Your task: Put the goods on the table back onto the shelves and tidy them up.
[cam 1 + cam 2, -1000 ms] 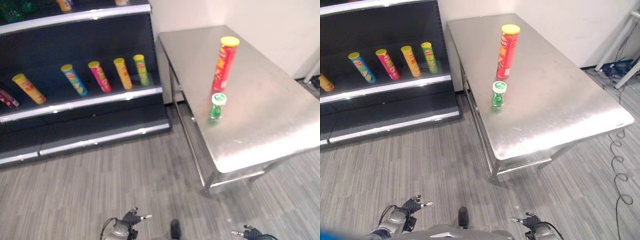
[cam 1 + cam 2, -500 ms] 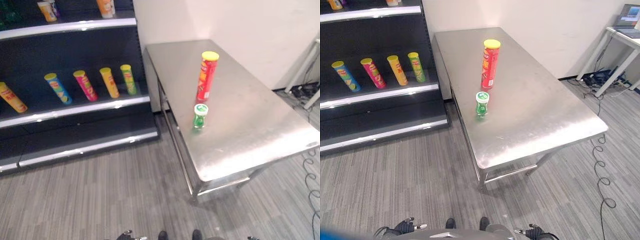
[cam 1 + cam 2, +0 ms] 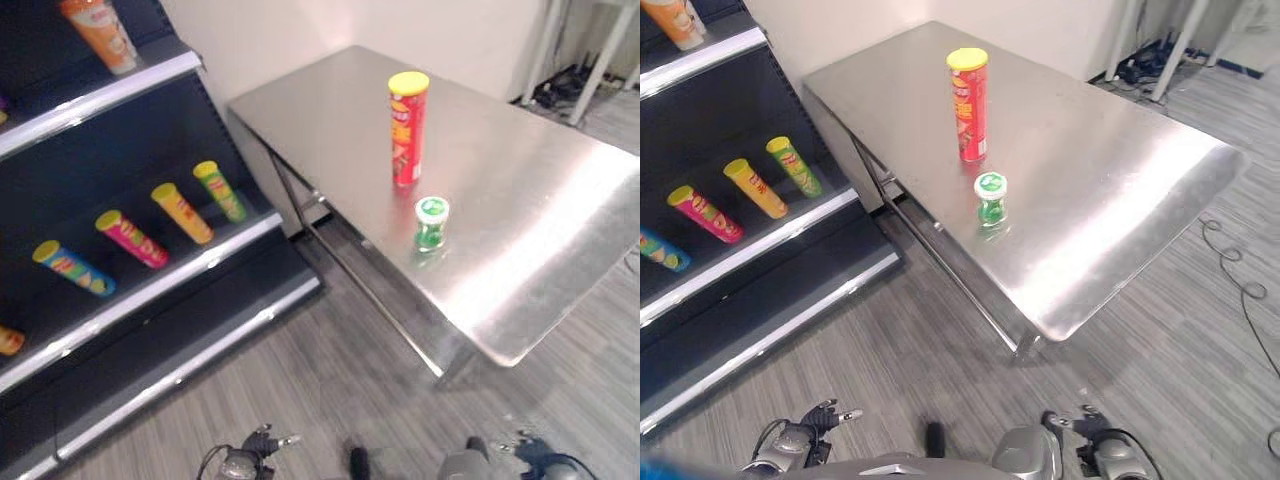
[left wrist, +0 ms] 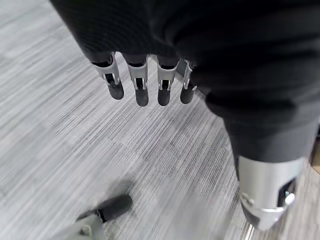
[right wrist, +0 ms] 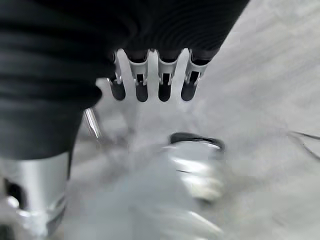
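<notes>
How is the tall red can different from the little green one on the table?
The red can is tall and slim with a yellow lid; the green can is short and squat with a green-and-white lid. The red can stands nearer the wall, the green can nearer the table edge. Both stand upright, untouched, close together.

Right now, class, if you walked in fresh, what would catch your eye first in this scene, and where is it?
First, the tall red can with a yellow lid, standing upright on the steel table, with a small green bottle just in front of it. Next, the row of coloured cans leaning on the dark shelf left of the table. Both hands, the left hand and the right hand, hang open and empty above the floor.
</notes>
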